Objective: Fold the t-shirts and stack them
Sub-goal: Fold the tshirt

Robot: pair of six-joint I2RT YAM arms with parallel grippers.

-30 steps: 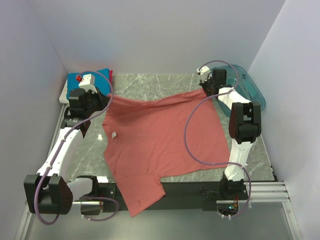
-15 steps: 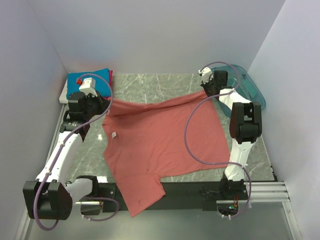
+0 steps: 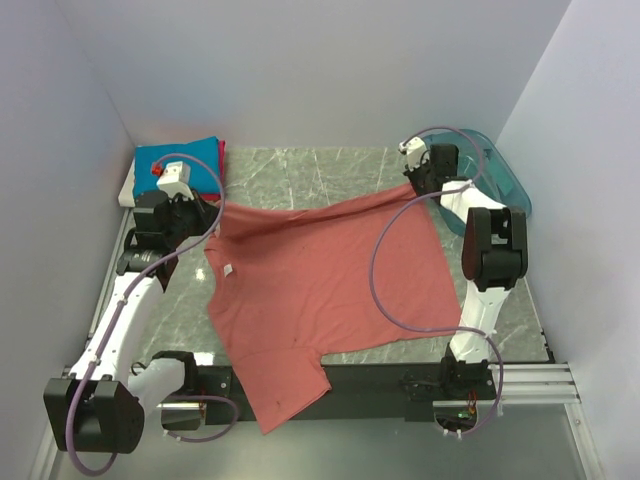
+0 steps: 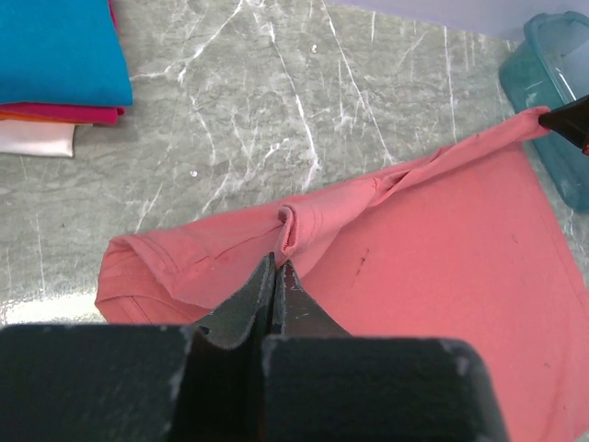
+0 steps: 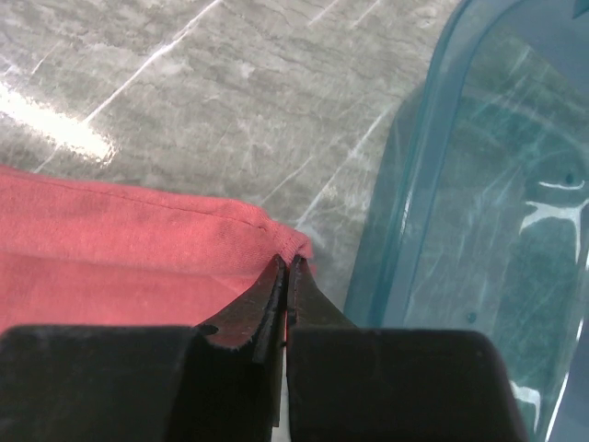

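One large salmon-pink t-shirt [image 3: 320,290] across the middle of the desk [image 3: 300,170], far edge drawn into a taut line from the far-left side to the far-right side, near hem draped over the near edge. Just beyond its far-left end, at the desk's far-left corner, a folded stack of t-shirts [image 4: 55,55]: blue on top, red beneath, white at the bottom.

Likely to go wrong in a few ways. Could slip free at either end if pulled tighter, being held only by a thin bite of hem on the right and a small bunched fold on the left. Could sag and crease in the middle if carried forward unevenly, spoiling the fold. Could brush or snag on the teal bin [image 5: 479,184], just beside the cloth's right-hand corner at the desk's far-right edge. Might also drag the overhanging near hem further off the desk.

Left gripper [image 4: 274,276]: fully closed, pinching a puckered fold of the salmon-pink t-shirt near its far-left end. Right gripper [image 5: 285,272]: fully closed too, clamped on the very corner of the hem, close to the bin wall but apart from it.
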